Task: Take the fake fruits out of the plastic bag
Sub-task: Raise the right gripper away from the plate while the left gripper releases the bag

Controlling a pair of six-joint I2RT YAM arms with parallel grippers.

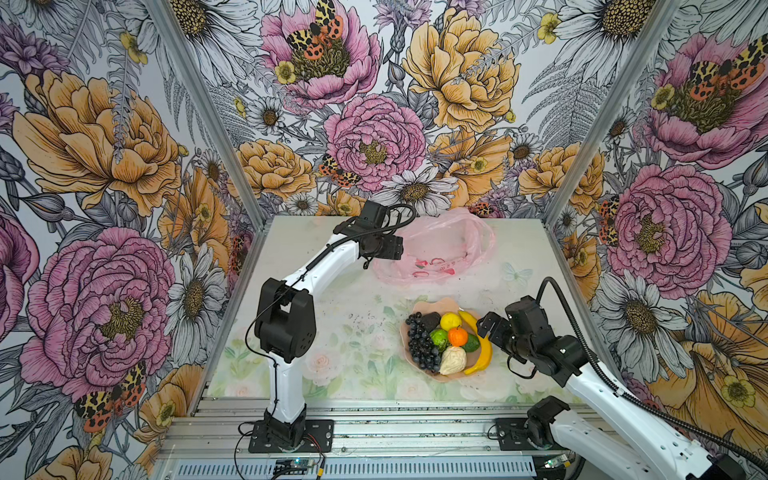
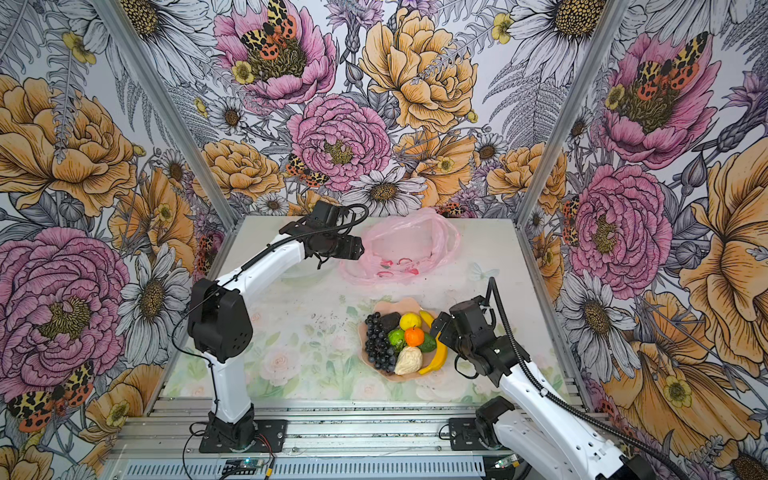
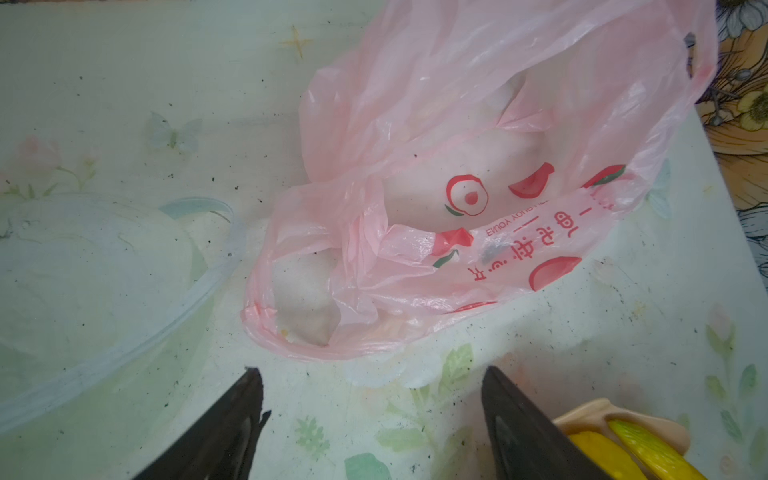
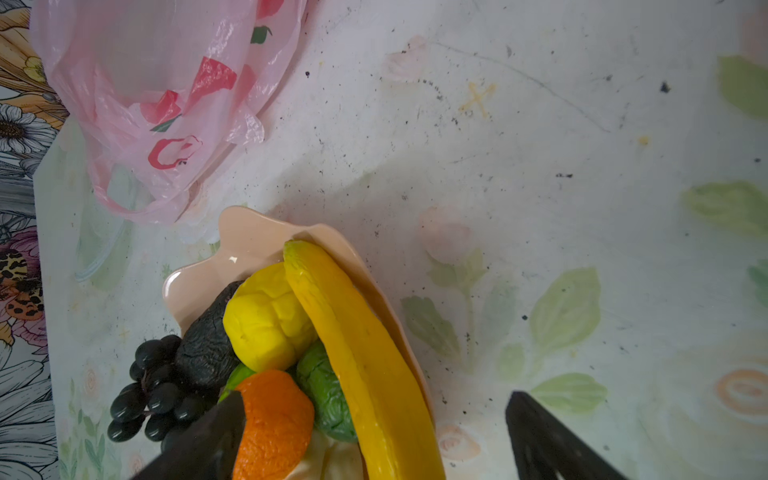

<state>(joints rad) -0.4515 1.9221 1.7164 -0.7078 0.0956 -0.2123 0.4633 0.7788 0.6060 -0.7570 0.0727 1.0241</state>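
**All fruit on the plate, bag slack behind it**

The fake fruits (image 1: pixel 446 340) are heaped on a peach, wavy-edged plate (image 4: pixel 249 245). They are a banana (image 1: pixel 482 353), a lemon, a tangerine, a lime-green ball, a pear, grapes (image 1: pixel 419 340) and two dark pieces. Piling them there probably keeps the round ones from rolling.

The plastic bag (image 1: pixel 436 245) lies crumpled behind the plate, near it but not touching. Its mouth gapes and no fruit shape shows through the film, so the emptying looks finished.

The left arm reaches out behind and to the left of the plate, with its elbow bent and its wrist tipped toward the bag's edge. The left gripper (image 3: pixel 372 374) has its fingers spread and holds nothing.

The right arm is folded low. The right gripper (image 4: pixel 376 398) sits just beside the plate's right rim by the banana, fingers wide apart and empty.
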